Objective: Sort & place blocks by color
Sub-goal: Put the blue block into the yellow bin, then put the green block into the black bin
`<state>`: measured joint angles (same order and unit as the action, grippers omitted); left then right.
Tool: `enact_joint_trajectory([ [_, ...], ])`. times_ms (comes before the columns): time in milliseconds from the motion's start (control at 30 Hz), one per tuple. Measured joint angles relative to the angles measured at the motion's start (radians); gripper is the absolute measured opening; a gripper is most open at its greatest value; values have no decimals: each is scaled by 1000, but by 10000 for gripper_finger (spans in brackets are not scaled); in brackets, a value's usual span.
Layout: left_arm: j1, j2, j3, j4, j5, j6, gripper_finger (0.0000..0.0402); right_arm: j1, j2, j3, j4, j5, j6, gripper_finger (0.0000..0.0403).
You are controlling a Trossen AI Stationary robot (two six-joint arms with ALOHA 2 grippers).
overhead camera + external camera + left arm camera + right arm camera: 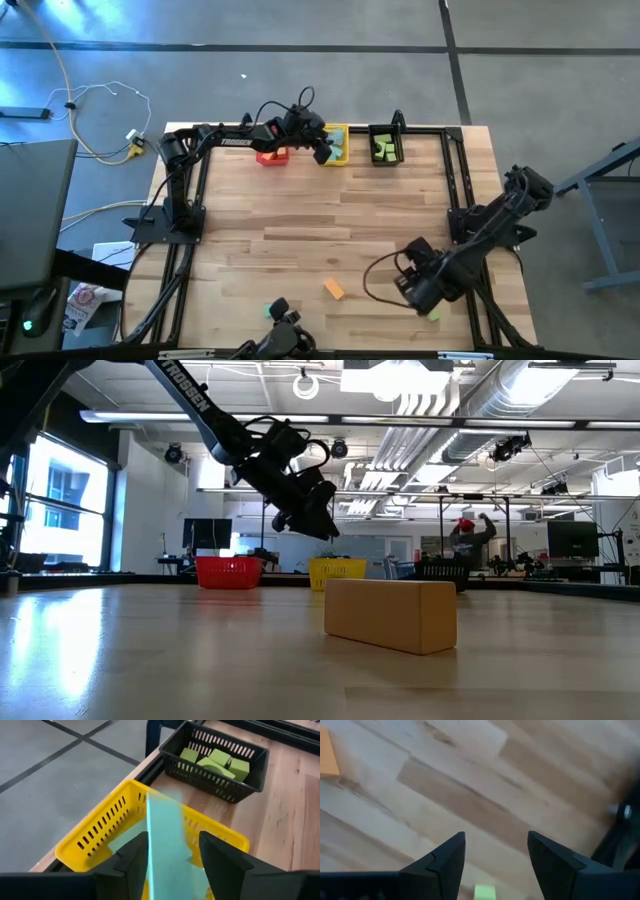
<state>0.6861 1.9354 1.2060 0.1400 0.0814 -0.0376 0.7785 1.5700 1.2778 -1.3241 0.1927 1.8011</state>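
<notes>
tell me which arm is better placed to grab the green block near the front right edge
The right. Its part-open right gripper is still high above the table, near the green block, by the table's front right edge. The left gripper is far off over the yellow bin, with a teal block between its fingers.

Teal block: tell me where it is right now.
The teal block sits between the left tool's fingers, held over the yellow bin at the table's far edge, with the black bin beside it.

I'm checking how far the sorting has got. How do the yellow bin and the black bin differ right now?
The yellow bin has the left gripper over it with a teal block between the fingers; the black bin has no gripper above it. The black bin holds several light green blocks; the yellow bin's contents are mostly hidden. Both are slotted baskets at the table's far edge.
</notes>
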Motion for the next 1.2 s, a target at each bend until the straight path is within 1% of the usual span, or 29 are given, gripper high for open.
enact_joint_trajectory([
  [300,0,0,0,-1,-4,-1,213,121,0,0,-37,-67,283,201],
  [433,0,-1,0,9,-1,-3,218,175,3,0,-21,-109,414,201],
  [567,-5,-6,0,22,34,-16,217,220,31,0,20,-149,499,201],
  [700,-23,-13,0,17,74,-37,217,241,75,0,75,-152,514,201],
  [833,-54,-42,1,11,73,-8,217,245,116,0,118,-182,507,201],
  [1000,-100,-102,1,13,65,23,217,245,171,0,181,-209,441,201],
  [1133,-136,-150,1,13,65,23,217,244,215,0,186,-211,434,201],
  [1200,-155,-175,1,14,65,29,216,244,230,0,196,-229,435,201],
])
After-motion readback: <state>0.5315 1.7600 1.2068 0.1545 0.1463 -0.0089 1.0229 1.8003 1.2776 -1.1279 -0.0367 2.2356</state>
